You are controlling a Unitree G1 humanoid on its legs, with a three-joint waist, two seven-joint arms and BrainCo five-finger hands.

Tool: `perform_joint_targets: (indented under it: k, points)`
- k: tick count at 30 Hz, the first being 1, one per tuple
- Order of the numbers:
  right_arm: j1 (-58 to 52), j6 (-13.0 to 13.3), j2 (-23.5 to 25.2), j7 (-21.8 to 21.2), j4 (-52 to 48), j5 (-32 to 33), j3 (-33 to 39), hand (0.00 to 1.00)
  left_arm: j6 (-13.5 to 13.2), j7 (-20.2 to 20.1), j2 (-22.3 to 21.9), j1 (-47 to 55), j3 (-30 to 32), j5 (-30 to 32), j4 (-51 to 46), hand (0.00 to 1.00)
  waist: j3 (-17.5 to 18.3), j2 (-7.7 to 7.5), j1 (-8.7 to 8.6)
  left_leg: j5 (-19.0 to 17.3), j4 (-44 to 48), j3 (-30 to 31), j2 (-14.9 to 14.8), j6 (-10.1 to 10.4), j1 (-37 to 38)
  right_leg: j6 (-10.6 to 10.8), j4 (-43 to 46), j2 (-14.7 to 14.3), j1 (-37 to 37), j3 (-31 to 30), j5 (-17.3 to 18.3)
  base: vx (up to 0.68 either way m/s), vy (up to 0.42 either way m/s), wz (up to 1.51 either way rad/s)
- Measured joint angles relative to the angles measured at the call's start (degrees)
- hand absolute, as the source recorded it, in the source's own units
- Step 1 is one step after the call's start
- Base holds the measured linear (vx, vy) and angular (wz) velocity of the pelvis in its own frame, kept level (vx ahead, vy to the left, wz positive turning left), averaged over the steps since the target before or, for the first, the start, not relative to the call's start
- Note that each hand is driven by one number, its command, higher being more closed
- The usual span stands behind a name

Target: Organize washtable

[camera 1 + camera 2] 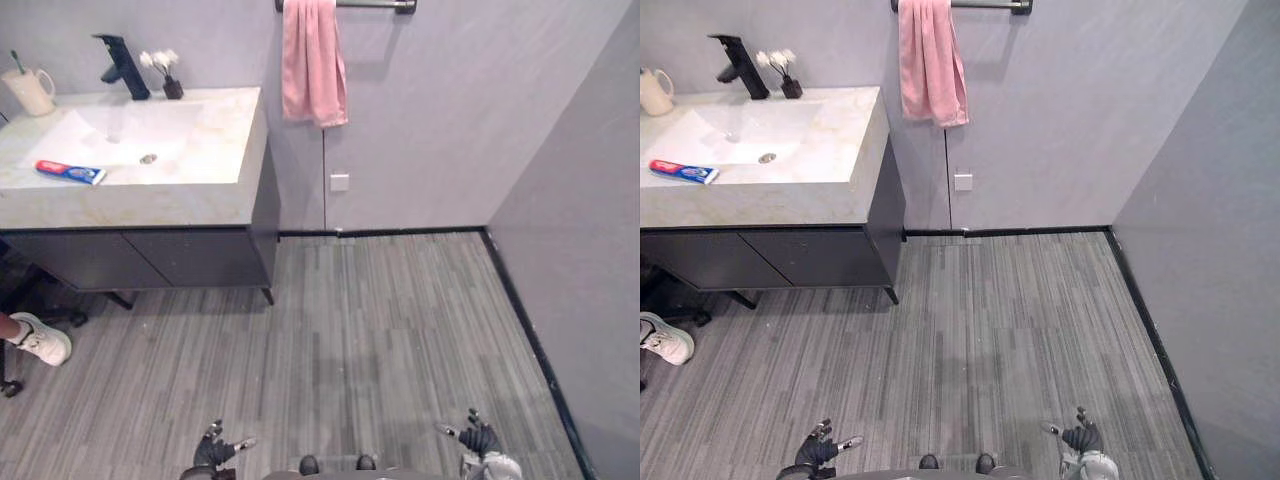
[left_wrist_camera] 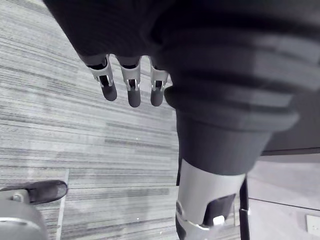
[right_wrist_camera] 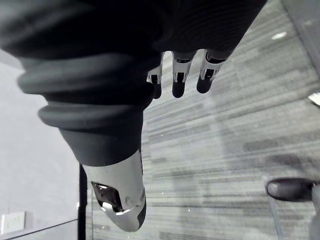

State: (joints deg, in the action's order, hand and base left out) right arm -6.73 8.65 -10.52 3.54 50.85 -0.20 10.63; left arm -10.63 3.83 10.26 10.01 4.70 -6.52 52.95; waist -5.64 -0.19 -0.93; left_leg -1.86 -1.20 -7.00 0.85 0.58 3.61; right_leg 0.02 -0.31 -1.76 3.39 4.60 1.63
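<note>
The washtable (image 1: 200, 205) stands at the far left, a pale stone top with a white basin (image 1: 120, 140) over a dark cabinet. A red, white and blue toothpaste tube (image 1: 70, 172) lies flat on the basin's near left rim. A cream cup (image 1: 30, 92) with a toothbrush stands at the back left corner. My left hand (image 1: 215, 452) hangs low over the floor with relaxed fingers (image 2: 131, 85), holding nothing. My right hand (image 1: 480, 440) hangs likewise, its fingers (image 3: 179, 80) straight and empty. Both are far from the washtable.
A black tap (image 1: 122, 66) and a small vase of white flowers (image 1: 168, 78) stand behind the basin. A pink towel (image 1: 312, 60) hangs from a wall rail. A person's white shoe (image 1: 40, 340) shows at the left. Grey plank floor (image 1: 380, 330) lies between me and the cabinet.
</note>
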Motion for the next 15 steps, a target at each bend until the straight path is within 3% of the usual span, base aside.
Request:
perform_joint_targets:
  k: [10, 15]
  points:
    - [0.26, 0.52, -1.49, -1.16, -3.15, -4.19, -2.51, 0.00, -1.21, -0.20, 0.83, 0.28, -0.08, 0.74, -4.67, 0.00, -1.04, 0.96, -0.48, -0.09, 2.48, 1.57, 0.23, 0.00, 2.29, 0.91, 2.04, 0.74, 2.86, 0.25, 0.85, 0.08, 0.005, 0.04]
    - [0.22, 1.13, -2.44, -1.13, -5.77, -4.85, -2.78, 0.00, -1.20, -0.18, 0.83, 0.53, -0.22, 0.75, -6.40, 0.00, -1.41, 0.99, -1.33, -2.56, 4.03, 1.74, 0.16, -0.07, 2.09, 0.68, 3.36, 0.80, 2.61, 0.10, 3.03, 0.03, -0.017, -0.03]
